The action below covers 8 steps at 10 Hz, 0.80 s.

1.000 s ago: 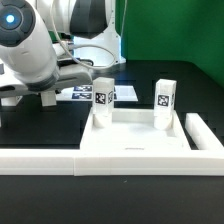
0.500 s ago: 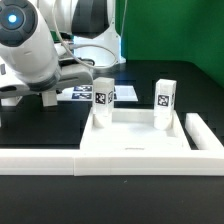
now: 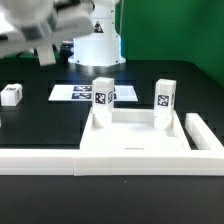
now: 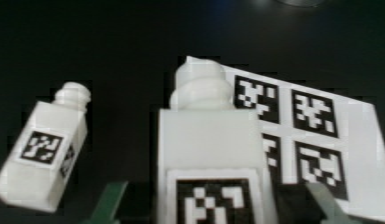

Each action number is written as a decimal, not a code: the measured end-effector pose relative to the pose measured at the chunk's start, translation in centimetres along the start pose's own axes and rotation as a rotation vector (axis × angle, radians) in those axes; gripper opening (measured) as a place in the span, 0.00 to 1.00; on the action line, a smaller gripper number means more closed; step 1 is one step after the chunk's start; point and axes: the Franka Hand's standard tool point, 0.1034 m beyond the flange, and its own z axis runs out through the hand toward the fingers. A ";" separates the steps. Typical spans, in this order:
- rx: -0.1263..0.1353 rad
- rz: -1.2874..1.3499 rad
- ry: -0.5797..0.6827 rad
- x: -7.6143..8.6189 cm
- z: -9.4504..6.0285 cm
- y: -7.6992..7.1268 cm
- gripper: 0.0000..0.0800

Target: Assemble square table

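Observation:
The white square tabletop (image 3: 135,142) lies in the middle of the exterior view. Two white tagged legs stand upright on its far corners (image 3: 103,101) (image 3: 165,101). Another tagged leg (image 3: 10,94) lies on the black table at the exterior view's left. In the wrist view two legs show: one (image 4: 208,150) is held between my fingers and one (image 4: 47,148) lies loose below, beside it. My gripper (image 4: 215,205) is closed on the leg between the fingertips (image 4: 114,200). In the exterior view the blurred arm (image 3: 40,28) shows, high up, with the held leg's end below it.
The long white L-shaped rail (image 3: 60,160) runs along the front and up the right side of the tabletop. The marker board (image 3: 78,94) lies behind it and shows in the wrist view (image 4: 310,115) beside the middle leg. The robot base (image 3: 95,45) stands at the back.
The arm has swung up and away from the table at the exterior view's left. This uncovers the marker board and the loose leg there.

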 end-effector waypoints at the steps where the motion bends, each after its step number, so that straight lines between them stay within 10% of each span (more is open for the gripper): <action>1: -0.005 -0.012 0.014 0.4 0.3 0.1 0.36; 4: -0.025 -0.007 0.200 1.1 -0.6 0.2 0.36; 8: -0.087 0.101 0.538 1.6 -10.9 -10.4 0.36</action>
